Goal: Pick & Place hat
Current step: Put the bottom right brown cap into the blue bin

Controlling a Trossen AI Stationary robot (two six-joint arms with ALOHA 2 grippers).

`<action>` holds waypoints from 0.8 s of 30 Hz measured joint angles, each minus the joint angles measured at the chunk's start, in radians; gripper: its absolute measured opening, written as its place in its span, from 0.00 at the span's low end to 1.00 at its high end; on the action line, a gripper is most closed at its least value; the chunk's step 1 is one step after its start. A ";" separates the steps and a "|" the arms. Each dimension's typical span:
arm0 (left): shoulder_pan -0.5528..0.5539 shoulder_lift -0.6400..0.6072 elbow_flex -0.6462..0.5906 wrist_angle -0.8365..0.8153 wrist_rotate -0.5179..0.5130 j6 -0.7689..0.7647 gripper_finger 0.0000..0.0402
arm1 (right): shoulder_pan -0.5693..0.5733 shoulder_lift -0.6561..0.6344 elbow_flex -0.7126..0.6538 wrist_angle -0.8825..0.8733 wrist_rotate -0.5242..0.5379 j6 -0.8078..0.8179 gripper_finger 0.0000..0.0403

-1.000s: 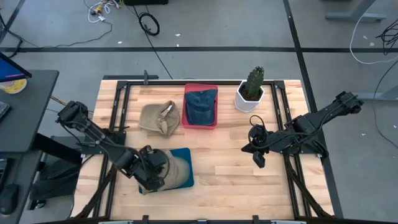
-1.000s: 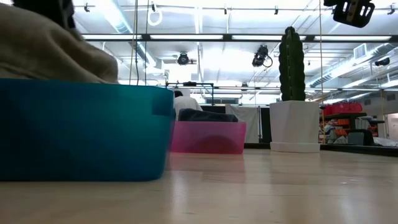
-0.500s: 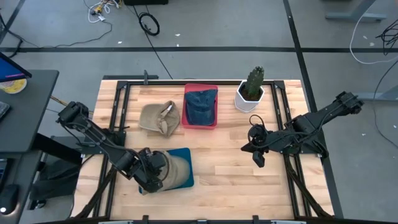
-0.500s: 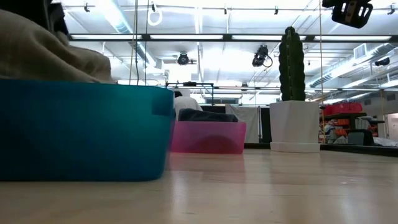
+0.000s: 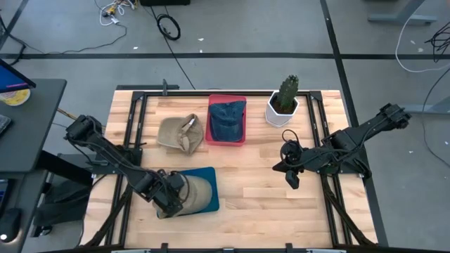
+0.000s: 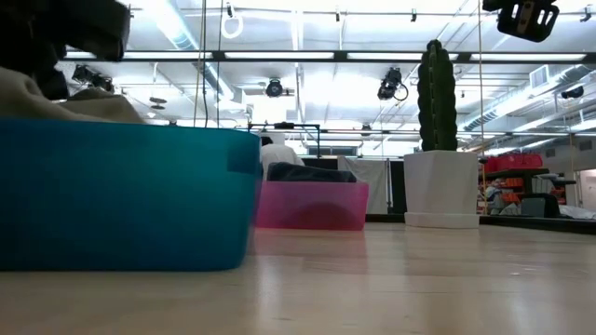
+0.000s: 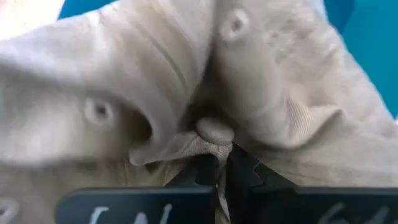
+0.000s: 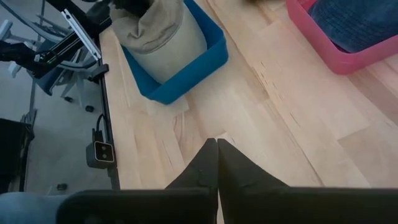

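On the wooden slatted bench (image 5: 253, 190), near its front-left corner, a tan fabric cap (image 5: 197, 194) lay inside a blue plastic bin (image 5: 209, 173). Left gripper (image 7: 219, 163): fingers pinched together on the cap's crown fabric beside its button. Right gripper (image 8: 216, 149): fingers together, empty, hovering above bare wood right of centre. Behind: second tan cap (image 5: 180, 132), pink bin (image 5: 226, 140) holding denim cap (image 5: 228, 119), potted cactus in white pot (image 5: 284, 100).
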 joint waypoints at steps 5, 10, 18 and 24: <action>0.000 0.000 -0.053 0.091 0.000 -0.004 0.04 | 0.000 0.000 0.000 0.000 0.000 0.002 0.00; 0.006 -0.003 -0.028 0.095 0.019 -0.055 0.05 | 0.000 0.000 0.000 0.000 0.000 0.029 0.00; 0.007 -0.014 0.124 0.022 0.041 0.017 0.07 | 0.000 0.000 0.000 0.000 -0.010 0.036 0.05; 0.019 -0.014 0.209 -0.075 0.039 0.012 0.20 | 0.000 0.000 0.000 0.000 -0.011 0.017 0.12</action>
